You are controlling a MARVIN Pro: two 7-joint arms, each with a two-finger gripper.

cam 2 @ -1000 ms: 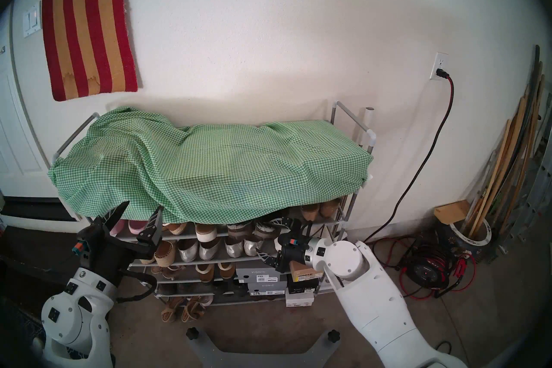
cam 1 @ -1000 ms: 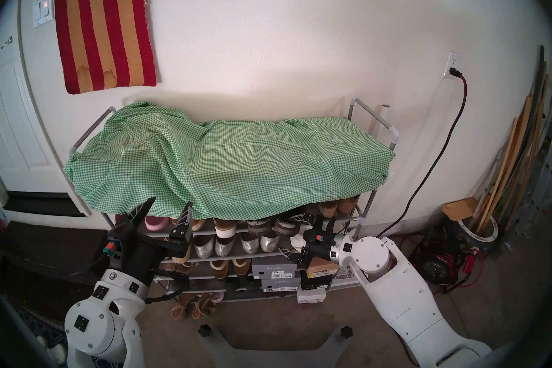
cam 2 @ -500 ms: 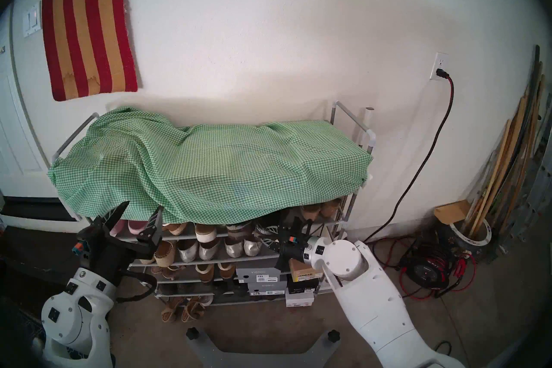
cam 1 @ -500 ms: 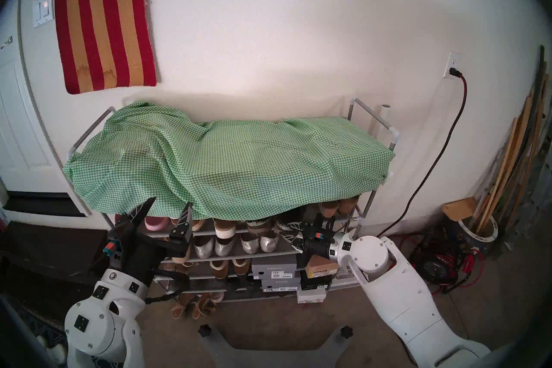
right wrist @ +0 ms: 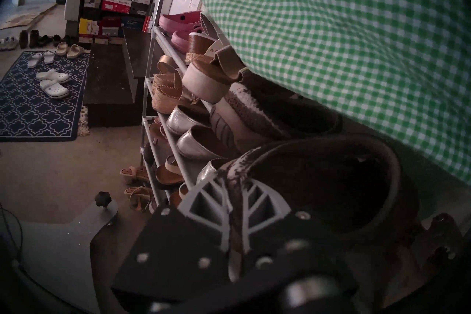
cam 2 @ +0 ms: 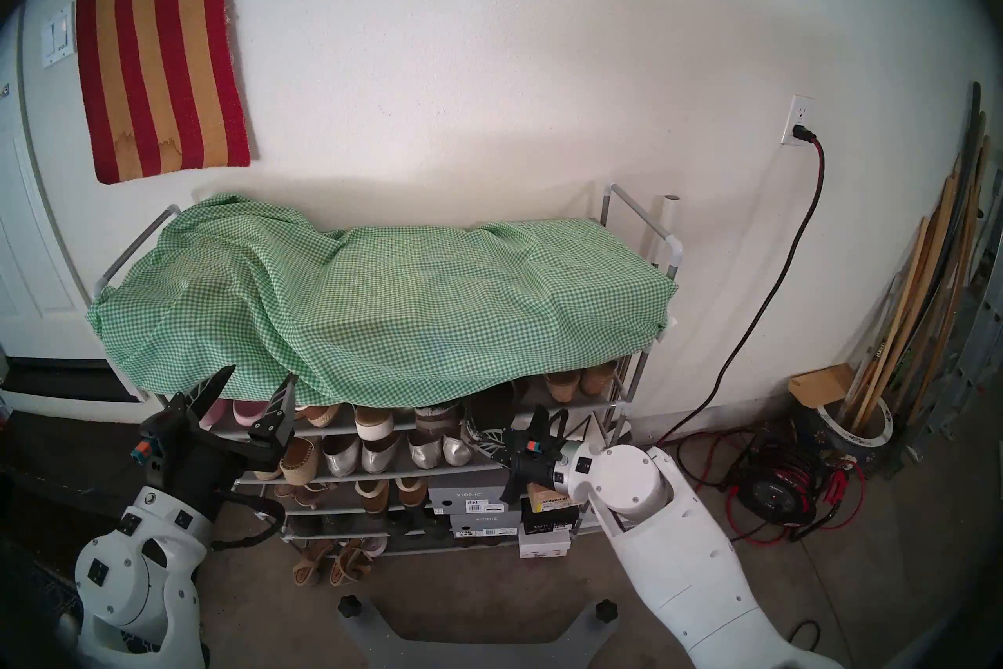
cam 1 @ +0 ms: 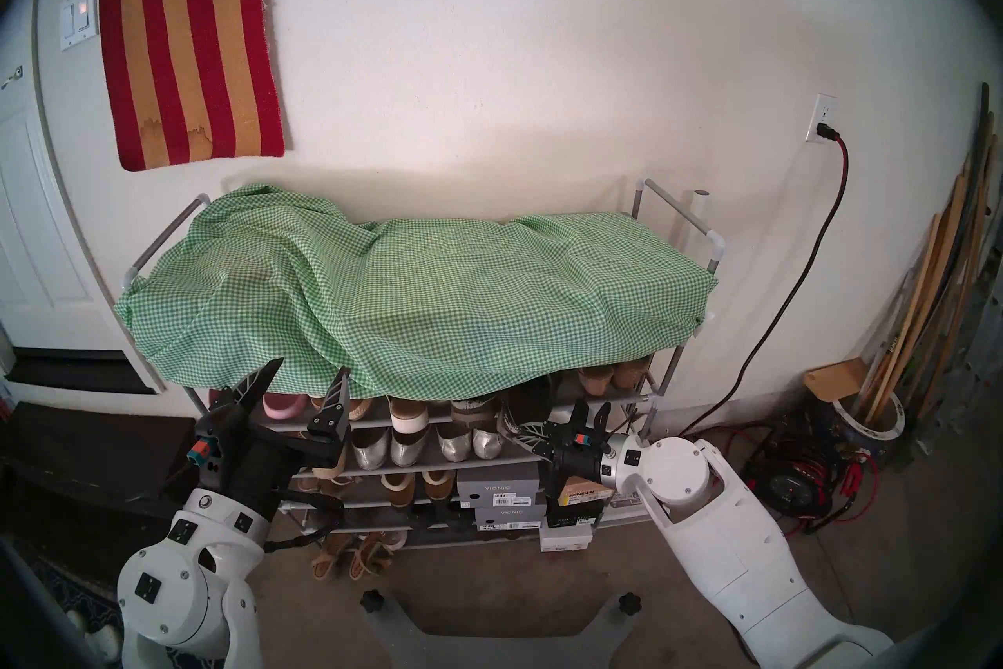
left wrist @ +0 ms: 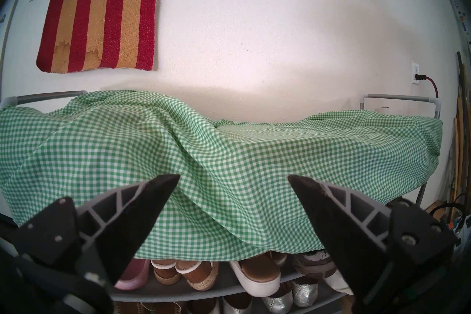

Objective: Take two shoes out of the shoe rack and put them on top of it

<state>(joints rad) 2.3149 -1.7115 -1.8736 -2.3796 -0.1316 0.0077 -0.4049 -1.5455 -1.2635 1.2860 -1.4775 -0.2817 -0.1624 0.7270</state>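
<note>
The shoe the right gripper [right wrist: 235, 206] has hold of is a dark brown one with a closed heel, pinched at its pale frayed heel edge with one finger either side of the rim. It's at the front of the rack's second tier, right of the middle, just under the hanging hem of the green gingham cloth [cam 1: 412, 293]. In the head view you mostly just get its worn heel [cam 1: 510, 426] poking out next to the fingers; the toe end is in shadow under the cloth. Can't tell whether it's lifted off the shelf or resting on it.

The other shoe [right wrist: 280, 112] sits just to the left on the same tier, toe hidden under the cloth too. In the wrist view it's dim and blurry, only the whitish worn heel really reads.

The shoe rack [cam 1: 673, 217] stands against the far wall. The cloth covers the whole top and droops lowest in the middle, hiding most of the second tier. The silver flats [cam 1: 404, 448] are one tier down, with shoe boxes [cam 1: 496, 486] below them, partly blocked by the right arm.

The left gripper [cam 1: 309, 380] is over at the near left corner of the rack with fingers spread wide, holding nothing, tips pointing up in front of the cloth hem. It hides part of the pink shoes [cam 1: 282, 404] behind it.
</note>
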